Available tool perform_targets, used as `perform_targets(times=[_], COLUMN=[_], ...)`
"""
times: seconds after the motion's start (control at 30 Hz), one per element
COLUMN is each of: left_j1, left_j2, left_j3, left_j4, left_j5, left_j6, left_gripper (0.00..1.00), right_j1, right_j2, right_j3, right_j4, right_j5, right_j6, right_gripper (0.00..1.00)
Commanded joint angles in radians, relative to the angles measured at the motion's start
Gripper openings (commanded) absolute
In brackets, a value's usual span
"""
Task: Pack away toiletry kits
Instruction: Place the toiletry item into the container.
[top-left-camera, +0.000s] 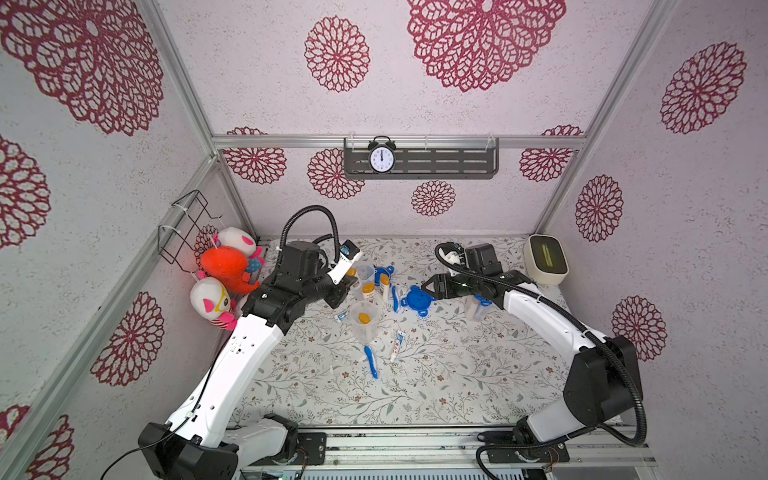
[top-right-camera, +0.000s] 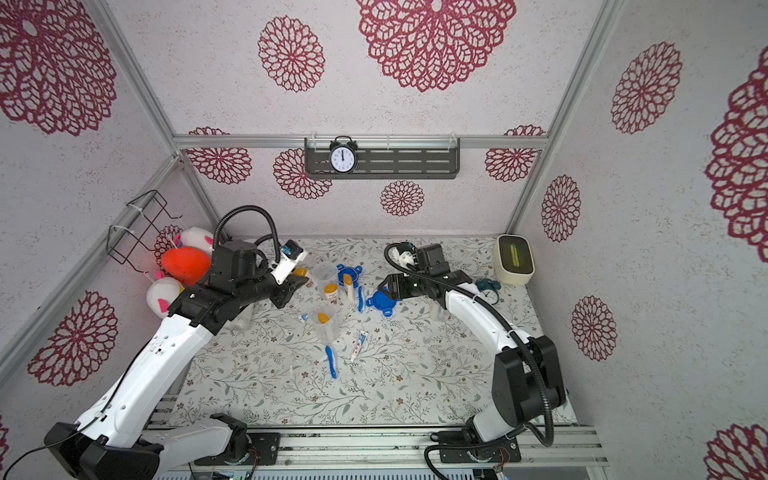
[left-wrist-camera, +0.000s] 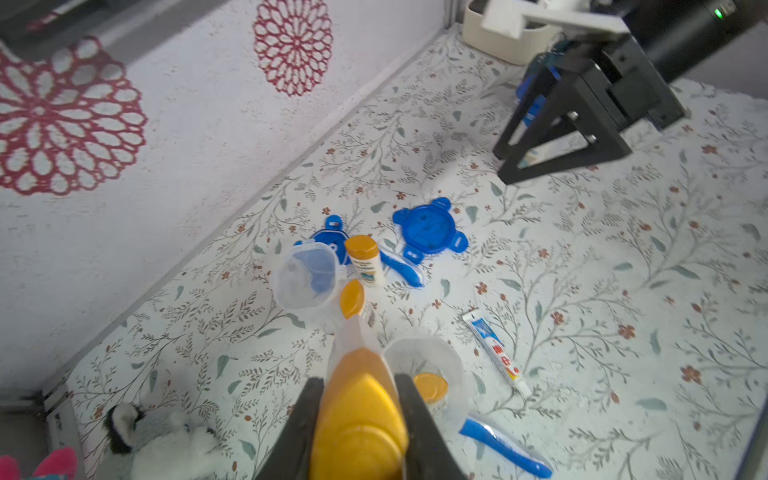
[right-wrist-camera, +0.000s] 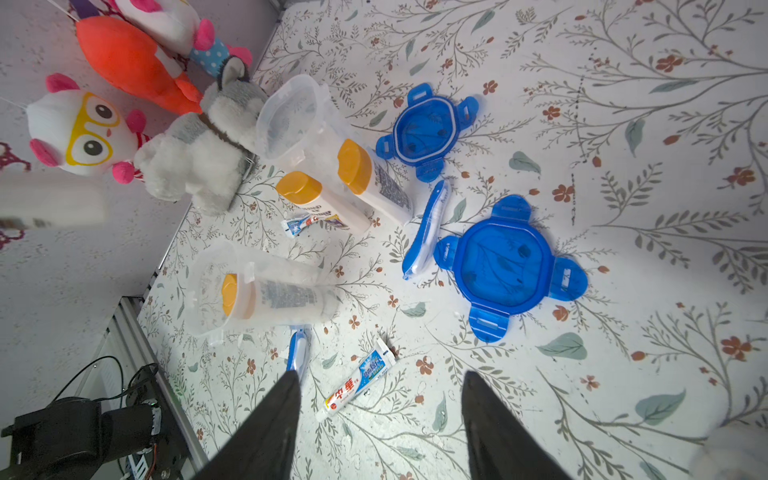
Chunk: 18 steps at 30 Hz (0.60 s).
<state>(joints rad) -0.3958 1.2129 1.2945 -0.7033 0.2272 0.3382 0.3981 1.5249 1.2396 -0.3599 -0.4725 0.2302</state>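
A yellow-capped bottle (left-wrist-camera: 353, 332) is clamped in the left gripper (left-wrist-camera: 357, 378). Lowering it into the far open jar (left-wrist-camera: 291, 291) is judged next. The right gripper (right-wrist-camera: 381, 372) is held spread, empty.

Blue four-tab lid (right-wrist-camera: 505, 266), orange-yellow bottle cap (left-wrist-camera: 359, 419), blue toothbrush (right-wrist-camera: 427, 227), leafy floral tablecloth (top-left-camera: 415, 395), crimson-flowered walls (top-left-camera: 249, 62).

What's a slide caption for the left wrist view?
Left jaws grip an orange-capped bottle near a clear jar holding a second bottle.

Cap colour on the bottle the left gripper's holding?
Orange-yellow cap on the white bottle; clearest in the left wrist view.
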Motion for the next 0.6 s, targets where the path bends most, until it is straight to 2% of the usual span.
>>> perform_targets(times=[0.0,0.1,0.2,0.37,0.57], left_j1=[-0.033,-0.064,-0.076,-0.087,-0.088], left_j2=[-0.010,-0.003,0.036,0.092,0.107], left_j3=[0.001,-0.018,0.017,0.042,0.017], left_j4=[-0.053,-0.035,-0.085,-0.131,-0.083], left_j5=[0.045,0.022,0.035,-0.011,0.001], left_j6=[0.042,0.055,0.045,0.040,0.051], left_gripper=[0.11,0.10,0.10,0.10,0.08], right_j1=[-0.009,-0.011,-0.011,-0.011,-0.010], right_j2=[-0.042,-0.039,-0.044,-0.060,-0.067], right_j3=[0.003,0.002,-0.001,-0.014,-0.025], right_j4=[0.032,0.037,0.046,0.057,0.059], right_j5=[-0.029,-0.045,-0.055,-0.058,-0.054], right_j6=[0.015,0.021,0.030,0.036,0.039], right_gripper=[0.63,0.63,0.63,0.63,0.63])
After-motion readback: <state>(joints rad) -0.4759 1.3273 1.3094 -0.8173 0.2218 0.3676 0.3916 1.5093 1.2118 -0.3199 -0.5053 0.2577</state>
